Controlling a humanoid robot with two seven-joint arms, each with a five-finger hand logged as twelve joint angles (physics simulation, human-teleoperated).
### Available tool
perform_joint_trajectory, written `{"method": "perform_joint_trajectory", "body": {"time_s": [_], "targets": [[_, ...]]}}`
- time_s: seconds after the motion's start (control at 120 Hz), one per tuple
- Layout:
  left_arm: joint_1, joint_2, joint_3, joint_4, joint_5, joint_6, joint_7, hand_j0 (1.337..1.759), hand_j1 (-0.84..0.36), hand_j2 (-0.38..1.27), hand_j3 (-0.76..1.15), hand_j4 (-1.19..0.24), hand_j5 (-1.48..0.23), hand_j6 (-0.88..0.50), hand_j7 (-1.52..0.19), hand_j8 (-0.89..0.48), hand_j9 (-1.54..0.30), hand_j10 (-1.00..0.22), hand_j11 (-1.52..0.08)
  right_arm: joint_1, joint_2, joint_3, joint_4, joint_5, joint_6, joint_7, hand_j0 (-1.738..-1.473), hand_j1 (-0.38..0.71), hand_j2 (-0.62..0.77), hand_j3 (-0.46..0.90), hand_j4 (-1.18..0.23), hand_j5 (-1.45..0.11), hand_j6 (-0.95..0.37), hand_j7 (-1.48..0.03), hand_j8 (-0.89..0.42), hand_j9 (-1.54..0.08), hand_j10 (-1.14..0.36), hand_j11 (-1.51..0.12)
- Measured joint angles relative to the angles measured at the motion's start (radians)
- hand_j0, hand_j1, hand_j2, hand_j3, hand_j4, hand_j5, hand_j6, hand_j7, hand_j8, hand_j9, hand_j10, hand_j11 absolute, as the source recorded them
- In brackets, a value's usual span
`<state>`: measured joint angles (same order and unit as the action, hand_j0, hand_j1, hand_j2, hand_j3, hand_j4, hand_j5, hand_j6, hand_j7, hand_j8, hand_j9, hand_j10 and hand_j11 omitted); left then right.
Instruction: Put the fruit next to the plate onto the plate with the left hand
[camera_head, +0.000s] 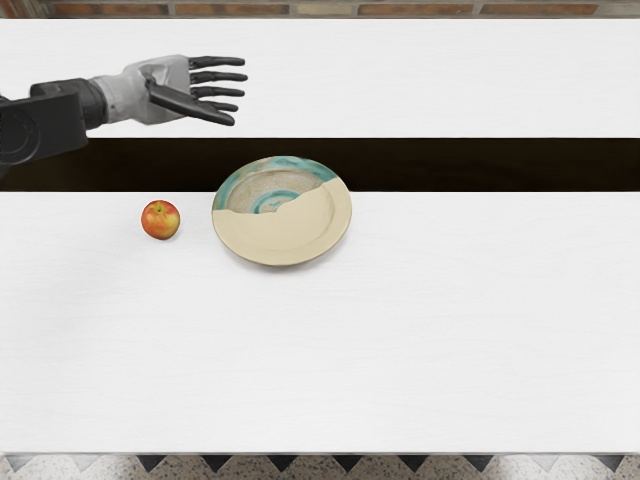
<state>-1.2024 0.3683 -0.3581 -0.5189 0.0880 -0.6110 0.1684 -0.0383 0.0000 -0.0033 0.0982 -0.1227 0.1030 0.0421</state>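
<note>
A red and yellow apple (160, 220) sits on the white table (400, 330), just left of a cream and teal plate (282, 211). Nothing lies on the plate. My left hand (208, 88) hovers above and behind the apple, over the far side of the dark gap, with its dark fingers stretched out straight to the right and holding nothing. Its arm comes in from the left edge. The apple and the hand are well apart.
A dark gap (480, 165) runs across the view between the near table and a second white surface (430, 75) behind it. The plate's far rim reaches over this gap.
</note>
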Motion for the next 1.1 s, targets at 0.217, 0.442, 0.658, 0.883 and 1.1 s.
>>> {"method": "perform_joint_trajectory", "body": {"time_s": [0.217, 0.442, 0.658, 0.883, 1.1], "targets": [[-0.002, -0.007, 0.001, -0.002, 0.04, 0.0, 0.0, 1.658, 0.06, 0.05, 0.0, -0.24, -0.32, -0.24, -0.32, -0.24, -0.32, -0.24, -0.32, -0.001, 0.0, -0.001, 0.0, 0.0, 0.0, 0.0, -1.658, -0.31, -0.01, 0.0, -0.04, -0.05, -0.04, -0.05, -0.04, -0.05, -0.04, -0.05], [0.029, 0.048, 0.066, -0.008, 0.39, 0.0, 0.003, 1.658, 0.06, 0.05, 0.0, -0.24, -0.32, -0.24, -0.32, -0.24, -0.32, -0.24, -0.32, -0.001, 0.0, -0.001, 0.0, 0.0, 0.0, 0.0, -1.658, -0.31, -0.01, 0.0, -0.04, -0.05, -0.04, -0.05, -0.04, -0.05, -0.04, -0.05], [-0.115, 0.086, 0.228, -0.07, 0.543, 0.0, 0.006, 1.658, 0.06, 0.05, 0.0, -0.24, -0.32, -0.24, -0.32, -0.24, -0.32, -0.24, -0.32, -0.002, 0.0, -0.001, 0.0, 0.0, 0.0, 0.0, -1.658, -0.31, -0.01, 0.0, -0.04, -0.05, -0.04, -0.05, -0.04, -0.05, -0.04, -0.05], [-0.349, 0.075, 0.702, -0.159, 0.241, 0.0, 0.005, 1.658, 0.06, 0.05, 0.0, -0.24, -0.32, -0.24, -0.32, -0.24, -0.32, -0.24, -0.32, -0.002, 0.0, -0.001, 0.0, 0.0, 0.0, 0.0, -1.658, -0.31, -0.01, 0.0, -0.04, -0.05, -0.04, -0.05, -0.04, -0.05, -0.04, -0.05], [-0.393, 0.025, 0.881, -0.203, 0.122, 0.0, 0.005, 1.658, 0.06, 0.05, 0.0, -0.24, -0.32, -0.24, -0.32, -0.24, -0.32, -0.24, -0.32, -0.002, 0.0, -0.001, 0.0, 0.0, 0.0, 0.0, -1.658, -0.31, -0.01, 0.0, -0.04, -0.05, -0.04, -0.05, -0.04, -0.05, -0.04, -0.05]]}}
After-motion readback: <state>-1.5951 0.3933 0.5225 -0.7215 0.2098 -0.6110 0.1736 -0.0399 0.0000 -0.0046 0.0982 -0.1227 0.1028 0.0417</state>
